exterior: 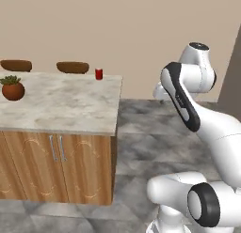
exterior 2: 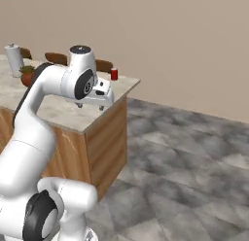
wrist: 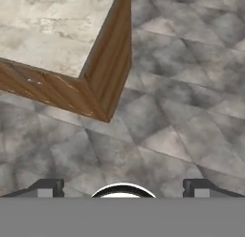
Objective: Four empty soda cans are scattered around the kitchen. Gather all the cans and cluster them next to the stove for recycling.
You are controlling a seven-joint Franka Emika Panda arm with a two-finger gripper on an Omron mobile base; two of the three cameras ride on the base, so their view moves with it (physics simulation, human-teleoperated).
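Floor (exterior 2: pixel 194 152): grey stone tiles, spreading to the right of the island and under my hand.

Island (exterior: pixel 61 105): wooden cabinet with a pale marble top and two slim door handles on the front seen from the left base view. Its near corner (wrist: pixel 103 114) sits in the upper left of the hand view, with floor tiles below and to the right.

Stools: three brown seats (exterior: pixel 73 67) show past the far edge of the top.

Tall grey-white cylinder (exterior 2: pixel 14 59): upright at the far left of the top in the right base view.

Potted plant (exterior: pixel 12 88): round reddish pot with green leaves, on the left part of the top, just beside the cylinder in the right base view.

Soda can (exterior: pixel 99 74): red, upright, on the far edge of the top near the right corner; also seen at (exterior 2: pixel 114 74). One can visible from here. It stands well apart from my hand.

My gripper (wrist: pixel 123 188): fingers spread wide, close to their widest, nothing between them. It hangs above bare floor just off the island's corner, pointing down. In the right base view the hand (exterior 2: pixel 97 96) sits over the near right edge of the top.
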